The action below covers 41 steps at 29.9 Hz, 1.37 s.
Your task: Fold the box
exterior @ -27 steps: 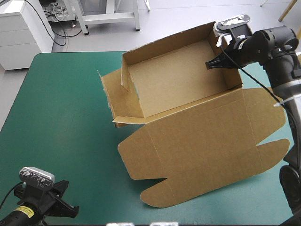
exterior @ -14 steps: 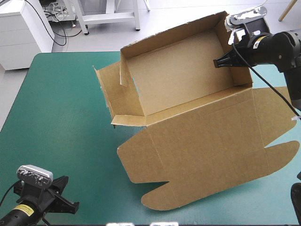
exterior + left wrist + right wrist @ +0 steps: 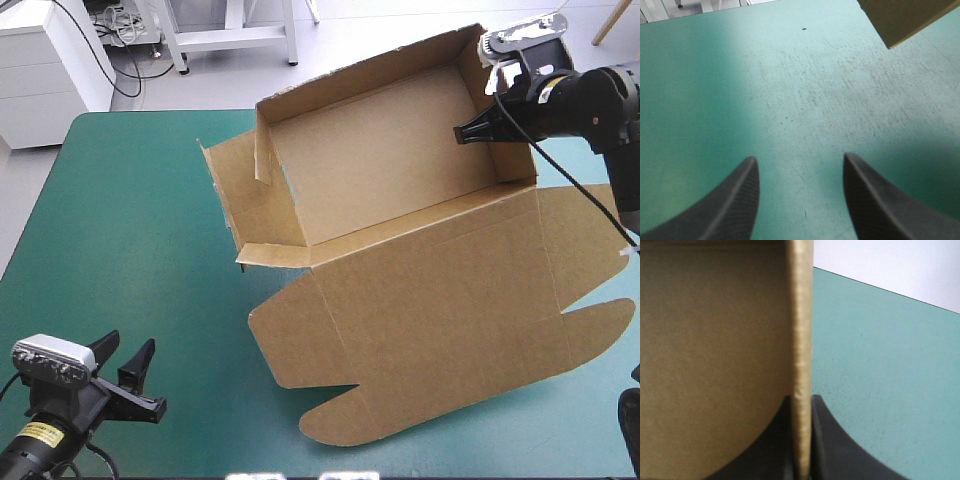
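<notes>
Half done: the box (image 3: 380,170) sits in the upper middle and right of the tabletop (image 3: 120,230), back and right walls up, left end untucked, lid (image 3: 440,320) flat. The right tool (image 3: 463,133) clamps the right wall; the left tool (image 3: 128,350), lower left, gapes empty.

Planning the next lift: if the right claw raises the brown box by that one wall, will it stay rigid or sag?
Probably stiff yet light: the partly folded brown cardboard box holds its walls upright with the right claw's support. Gripped only by the right claw on one thin wall, its flat lid would likely hinge down along the creases.
</notes>
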Each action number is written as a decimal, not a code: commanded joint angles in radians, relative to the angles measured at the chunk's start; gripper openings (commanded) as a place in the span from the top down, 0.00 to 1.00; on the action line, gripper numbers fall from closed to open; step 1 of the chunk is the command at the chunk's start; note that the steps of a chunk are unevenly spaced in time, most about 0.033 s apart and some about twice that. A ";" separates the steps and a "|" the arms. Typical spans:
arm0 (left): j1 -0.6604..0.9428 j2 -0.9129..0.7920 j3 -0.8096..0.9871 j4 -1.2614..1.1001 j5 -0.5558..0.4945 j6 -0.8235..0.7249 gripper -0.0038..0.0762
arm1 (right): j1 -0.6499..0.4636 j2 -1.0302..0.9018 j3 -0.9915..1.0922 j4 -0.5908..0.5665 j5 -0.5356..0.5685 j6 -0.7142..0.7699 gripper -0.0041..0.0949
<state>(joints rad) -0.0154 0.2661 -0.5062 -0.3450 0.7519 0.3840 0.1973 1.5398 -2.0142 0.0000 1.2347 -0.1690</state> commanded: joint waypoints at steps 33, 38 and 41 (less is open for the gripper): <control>0.065 0.800 -0.385 -0.205 -0.142 -0.148 0.38 | -0.001 -0.041 -0.031 0.000 -0.065 -0.009 0.98; 0.170 0.942 -0.401 -0.560 -0.121 0.147 0.38 | -0.001 -0.041 -0.031 0.008 -0.065 -0.009 0.98; 0.207 1.041 -0.401 -0.793 -0.058 0.357 0.38 | -0.001 -0.041 -0.031 0.008 -0.065 -0.007 0.98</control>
<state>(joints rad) 0.1673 1.2584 -0.8742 -0.8874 0.6764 0.5729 0.1973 1.5398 -2.0142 0.0000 1.2353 -0.1801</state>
